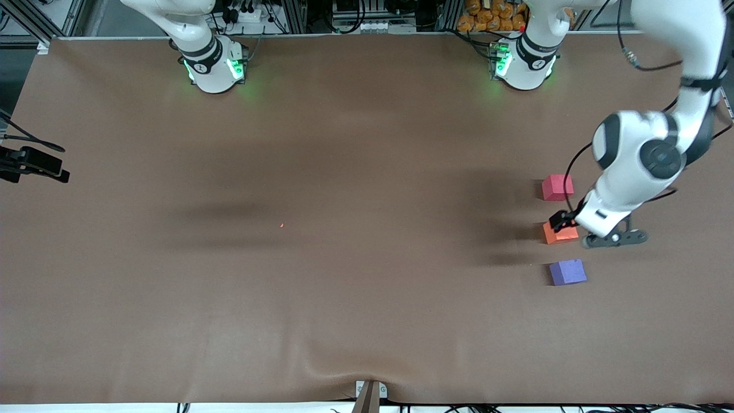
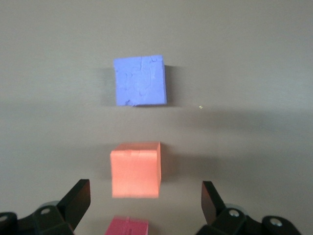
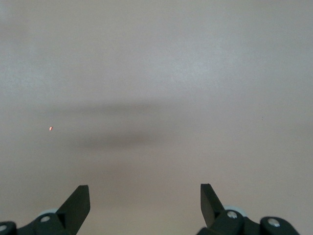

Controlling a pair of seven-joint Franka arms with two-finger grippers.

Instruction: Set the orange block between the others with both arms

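Observation:
The orange block rests on the brown table toward the left arm's end, in a row between the others: the pinkish-red cube lies farther from the front camera and the purple-blue cube nearer. My left gripper hangs well above the orange block, open and holding nothing. In the left wrist view the orange block sits apart from the left gripper, with the purple-blue cube and the pinkish-red cube on either side of it. My right gripper is open over bare table.
A tiny orange crumb lies near the table's middle, also the crumb in the right wrist view. My black right gripper juts in at the right arm's end. A bracket sits at the front edge.

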